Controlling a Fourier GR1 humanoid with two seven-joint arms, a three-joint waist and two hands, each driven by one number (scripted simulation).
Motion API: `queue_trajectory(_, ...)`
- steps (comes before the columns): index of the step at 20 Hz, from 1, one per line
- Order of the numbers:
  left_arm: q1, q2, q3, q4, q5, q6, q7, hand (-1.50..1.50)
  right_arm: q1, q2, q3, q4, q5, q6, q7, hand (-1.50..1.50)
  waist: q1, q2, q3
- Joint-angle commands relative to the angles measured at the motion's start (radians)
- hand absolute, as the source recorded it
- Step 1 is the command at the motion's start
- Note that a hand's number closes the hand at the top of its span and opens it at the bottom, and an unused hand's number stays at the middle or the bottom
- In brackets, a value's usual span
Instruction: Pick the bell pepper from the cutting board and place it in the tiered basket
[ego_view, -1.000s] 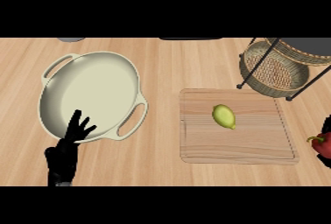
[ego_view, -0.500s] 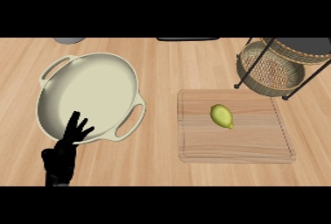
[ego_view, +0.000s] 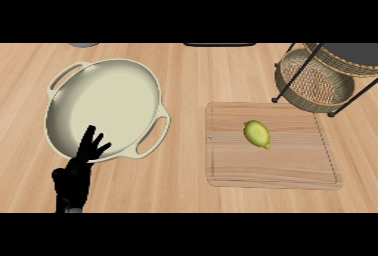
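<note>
Only one hand (ego_view: 74, 176) in frame, lower left: all black, matte, no markings, screws or cables visible. Slim tapered fingers (ego_view: 91, 141) plus a shorter thumb sticking off the side, humanlike shape. Palm is a blocky dark mass, details lost in the black. Wrist end runs off at the lower edge, only a sliver of grey forearm shows

We see only our left hand (ego_view: 77, 172), resting at the view's lower left edge with its fingers straight, spread and pointing up, holding nothing, while our right hand stays out of view.
</note>
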Motion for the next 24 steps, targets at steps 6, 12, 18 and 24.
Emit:
queue_trajectory(6,0.003,-0.028,-0.056,0.042,-0.044,-0.02,0.051,0.0,-0.231,-0.023,0.152,0.09,0.029,-0.049,0.156,1.5,0.026,0.015,-0.007)
queue_trajectory(12,-0.073,-0.048,-0.025,0.106,-0.026,-0.033,0.063,0.0,-0.435,0.003,0.285,0.266,0.101,-0.103,0.152,1.5,0.042,0.023,-0.007)
queue_trajectory(18,-0.059,-0.02,0.006,0.104,-0.011,-0.067,0.05,0.0,-0.524,0.098,0.409,0.362,0.188,-0.129,0.067,1.5,0.036,0.021,-0.007)
queue_trajectory(24,-0.02,-0.042,-0.025,0.056,-0.048,-0.038,0.075,0.0,-0.617,0.172,0.482,0.472,0.28,-0.175,0.039,1.5,0.027,0.017,-0.006)
